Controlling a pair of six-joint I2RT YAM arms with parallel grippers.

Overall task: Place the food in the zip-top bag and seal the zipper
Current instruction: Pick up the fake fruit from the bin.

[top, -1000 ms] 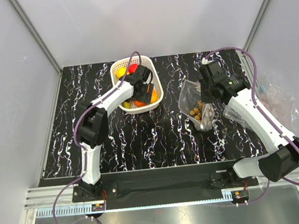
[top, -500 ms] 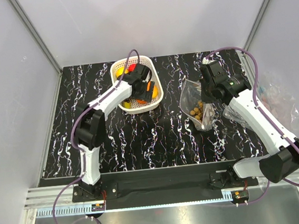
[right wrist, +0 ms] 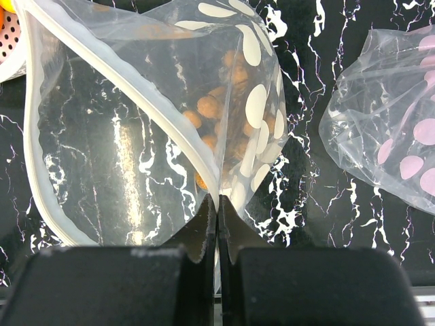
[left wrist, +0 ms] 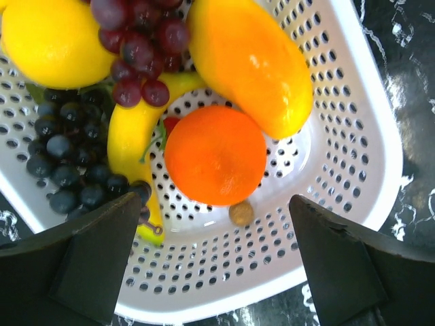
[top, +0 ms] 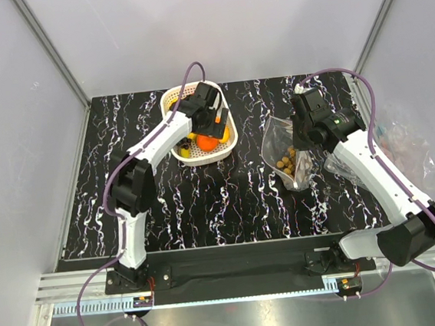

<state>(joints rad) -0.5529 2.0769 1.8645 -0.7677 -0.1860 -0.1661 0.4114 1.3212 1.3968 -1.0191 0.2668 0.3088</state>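
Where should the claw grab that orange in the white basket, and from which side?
Around its widest middle, from straight above: the orange is a smooth ball with nothing over it. The open left claw hangs with a finger either side. The banana lies close on one side, leaving that finger little room.

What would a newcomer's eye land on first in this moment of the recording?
The white basket at the far middle of the table, heaped with glossy fruit, with the left gripper open over the orange. To the right, the right gripper is shut on the rim of the clear zip-top bag, which has small round tan things inside. A second crumpled bag with pink dots lies near the table's right edge.
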